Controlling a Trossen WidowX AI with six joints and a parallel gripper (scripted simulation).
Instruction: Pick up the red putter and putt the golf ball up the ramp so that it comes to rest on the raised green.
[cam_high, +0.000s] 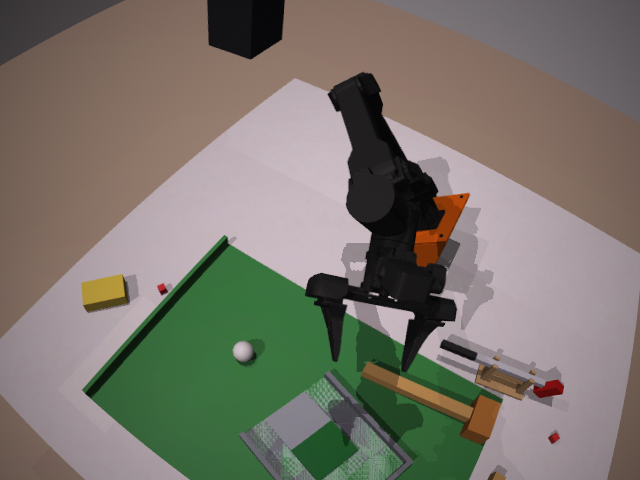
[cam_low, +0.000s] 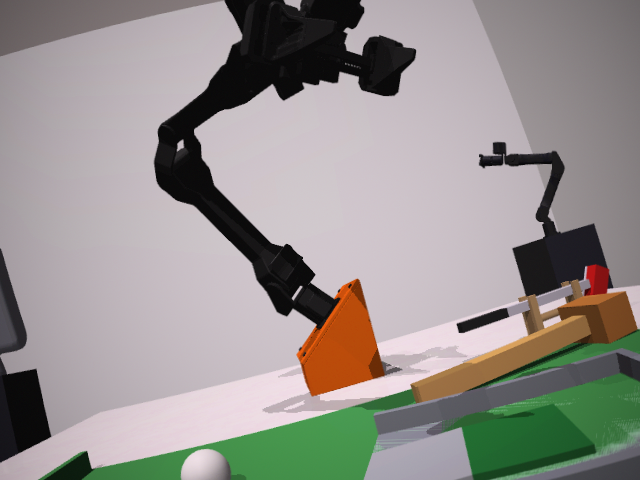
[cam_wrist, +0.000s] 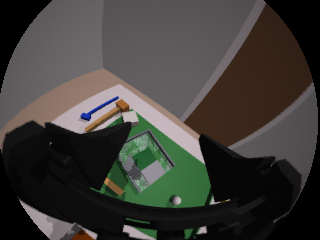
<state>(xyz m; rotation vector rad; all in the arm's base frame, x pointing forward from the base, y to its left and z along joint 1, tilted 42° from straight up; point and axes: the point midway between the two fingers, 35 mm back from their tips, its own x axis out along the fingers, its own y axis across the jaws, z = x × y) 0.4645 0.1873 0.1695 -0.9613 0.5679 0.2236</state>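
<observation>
With nothing between them, my black jaws (cam_high: 370, 365) (cam_low: 374, 37) stand wide apart, raised above the surface (cam_high: 232, 191) (cam_low: 155, 413) (cam_wrist: 65, 120). From the top view I see the fingertips pointing toward the near part of the green mat (cam_high: 196, 330) (cam_low: 289, 439) (cam_wrist: 187, 170). The putter (cam_high: 509, 369) (cam_low: 553, 295) is out of my grasp, lying across its small wooden stand (cam_high: 498, 384) (cam_low: 532, 316) just beside the mat, its red head past one end and its black grip past the other.

I have the white ball (cam_high: 243, 351) (cam_low: 205, 467) (cam_wrist: 176, 200) on the mat, off the ramp and apart from the jaws. The light grey ramp (cam_high: 298, 421) (cam_low: 421, 454) (cam_wrist: 152, 172) meets the darker raised green (cam_high: 324, 449) (cam_low: 527, 439) (cam_wrist: 145, 157), both within a grey border. Between that border and the putter I can see a wooden mallet (cam_high: 418, 390) (cam_low: 501, 356) (cam_wrist: 114, 186), lying with its block head toward the mat's edge. My wrist view also shows a blue club (cam_wrist: 102, 107) beyond the border, well apart from the ball.
</observation>
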